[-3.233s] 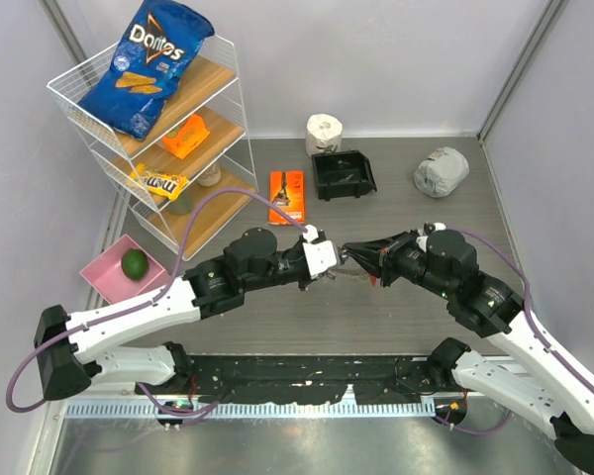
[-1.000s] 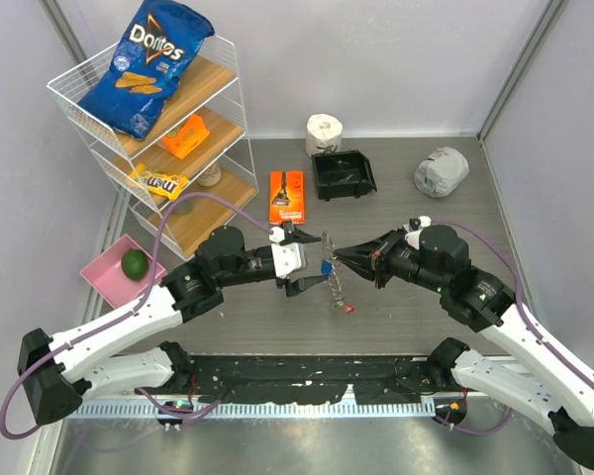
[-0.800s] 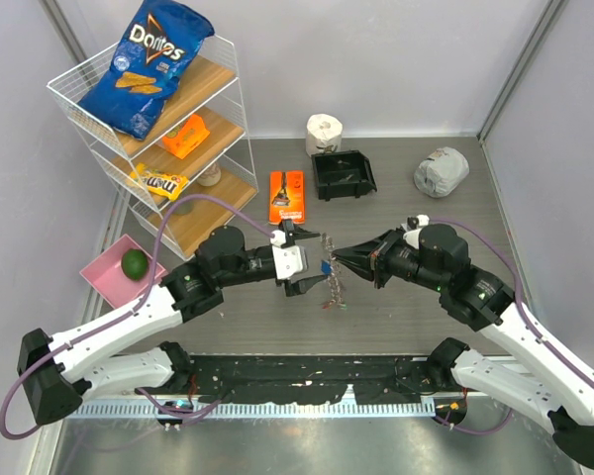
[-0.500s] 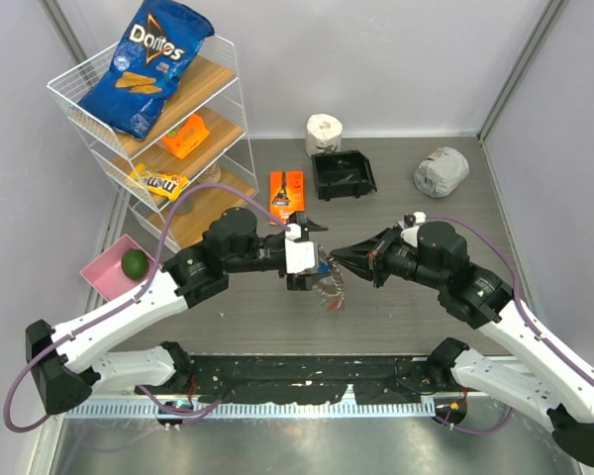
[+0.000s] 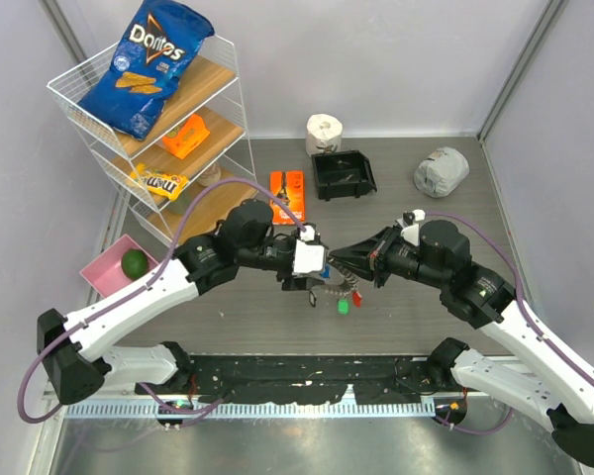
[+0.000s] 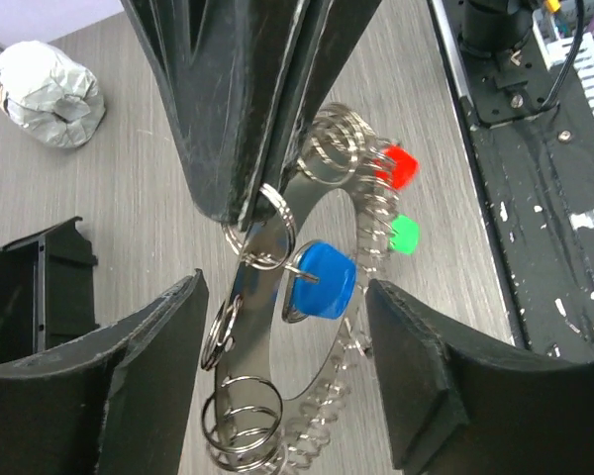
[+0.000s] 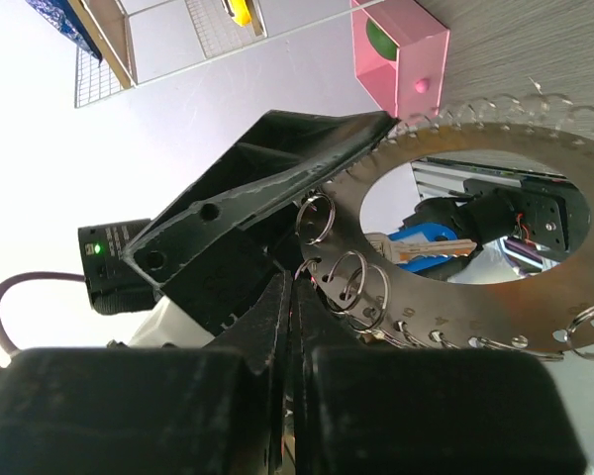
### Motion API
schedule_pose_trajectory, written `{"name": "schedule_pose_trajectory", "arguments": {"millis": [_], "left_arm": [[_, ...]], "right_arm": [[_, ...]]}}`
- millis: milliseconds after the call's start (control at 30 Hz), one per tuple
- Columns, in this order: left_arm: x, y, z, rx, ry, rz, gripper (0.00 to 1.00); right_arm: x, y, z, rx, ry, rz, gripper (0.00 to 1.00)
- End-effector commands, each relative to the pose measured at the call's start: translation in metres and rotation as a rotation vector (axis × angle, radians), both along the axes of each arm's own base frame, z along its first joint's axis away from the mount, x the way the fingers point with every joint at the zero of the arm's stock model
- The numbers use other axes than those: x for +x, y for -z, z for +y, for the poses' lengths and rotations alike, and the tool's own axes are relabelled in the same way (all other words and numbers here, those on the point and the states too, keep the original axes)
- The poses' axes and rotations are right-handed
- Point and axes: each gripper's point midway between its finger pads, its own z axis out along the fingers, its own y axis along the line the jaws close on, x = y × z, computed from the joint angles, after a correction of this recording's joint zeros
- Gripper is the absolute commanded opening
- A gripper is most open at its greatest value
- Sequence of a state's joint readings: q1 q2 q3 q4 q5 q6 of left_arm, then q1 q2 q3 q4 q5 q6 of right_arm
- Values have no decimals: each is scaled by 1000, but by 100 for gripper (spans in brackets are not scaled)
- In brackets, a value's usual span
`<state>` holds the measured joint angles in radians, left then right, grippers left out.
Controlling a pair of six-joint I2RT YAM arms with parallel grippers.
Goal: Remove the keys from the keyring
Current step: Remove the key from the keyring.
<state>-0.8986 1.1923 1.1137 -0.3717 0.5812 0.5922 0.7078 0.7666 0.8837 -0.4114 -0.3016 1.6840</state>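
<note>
- Nearest of the task's things, a small silver key with a green plastic head (image 5: 344, 306) and a small silver key with a red plastic head (image 5: 356, 297) dangle side by side over the middle of the grey wood-grain table (image 5: 228, 327).
- Both hang from the keyring (image 6: 246, 348), a large flat silver metal ring fringed with small split loops. It is held up on edge in the gap between the two arms.
- The right gripper (image 7: 289, 293) has its jaws pressed together on the ring's rim and carries the whole bunch.
- The left gripper (image 6: 285, 292) faces it from the left with its jaws apart, one on either side of the ring. As far as the wrist view shows, they touch neither ring nor key.
- Between those parted jaws sits a silver key with a blue plastic head (image 6: 322, 282), threaded on one of the small loops.
- No key lies loose on the table in the overhead view, and all three coloured keys are on the ring. By my reading none has come off and the whole job is left, with the blue one placed to go first.
- Farther back lie a flat orange packet (image 5: 286, 196) and a black plastic bin (image 5: 343, 175), well apart from the ring.
</note>
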Motion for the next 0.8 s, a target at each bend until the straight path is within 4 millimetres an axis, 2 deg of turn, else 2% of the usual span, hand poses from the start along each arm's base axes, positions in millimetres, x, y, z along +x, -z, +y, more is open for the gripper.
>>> {"name": "schedule_pose_trajectory", "arguments": {"millis": [0, 67, 133, 267, 467, 600, 767], "left_arm": [[5, -16, -2, -29, 13, 11, 65], [6, -18, -3, -34, 13, 23, 51], [7, -20, -4, -46, 15, 32, 50], [4, -21, -4, -74, 31, 28, 68], [-4, -26, -3, -107, 60, 20, 70], [-8, -31, -4, -112, 83, 27, 58], [-12, -31, -5, -97, 104, 57, 22]], "right_arm": [[-6, -45, 1, 96, -28, -108, 5], [-6, -45, 1, 96, -30, -112, 5], [-7, -43, 2, 94, -33, -108, 5], [-6, -41, 3, 95, -36, -109, 5], [-6, -39, 4, 93, -41, -107, 5], [-6, -37, 4, 89, -43, -106, 5], [-6, -34, 5, 89, -45, -103, 5]]}}
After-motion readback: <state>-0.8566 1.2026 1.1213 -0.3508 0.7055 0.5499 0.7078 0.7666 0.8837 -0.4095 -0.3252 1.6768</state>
